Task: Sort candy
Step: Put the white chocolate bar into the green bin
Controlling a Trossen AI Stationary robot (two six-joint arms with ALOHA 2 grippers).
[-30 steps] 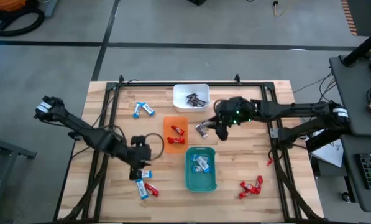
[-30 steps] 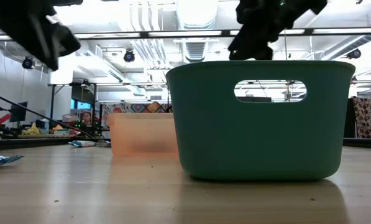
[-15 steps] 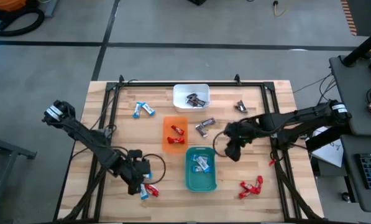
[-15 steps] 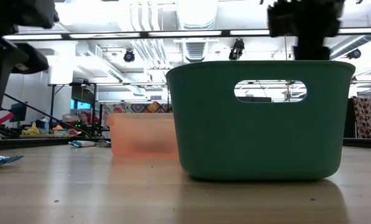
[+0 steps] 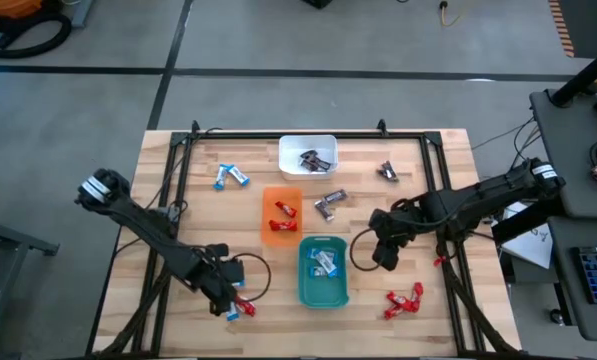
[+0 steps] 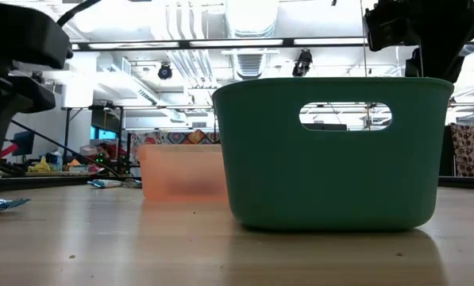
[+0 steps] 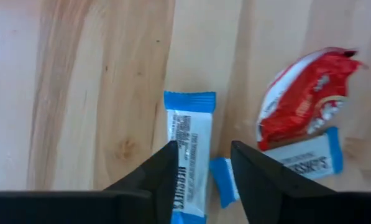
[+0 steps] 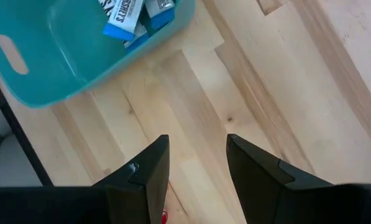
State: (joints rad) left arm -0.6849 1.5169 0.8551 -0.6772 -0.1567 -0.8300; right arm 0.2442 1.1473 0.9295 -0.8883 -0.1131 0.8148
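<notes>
High view: since a second ago the left gripper [image 5: 228,297] has been brought down over the blue bar [image 7: 188,158] and red candy [image 7: 303,102] left of the teal tray [image 5: 304,285], and the right gripper [image 5: 383,251] has been carried from beside the orange tray [image 5: 268,207] to just right of the teal tray, toward the red candies [image 5: 403,300]. Both sets of fingers are parted and empty, so a fresh pick is judged to be starting on the left only. The blue bar is flat, white-labelled, with crimped ends.
</notes>
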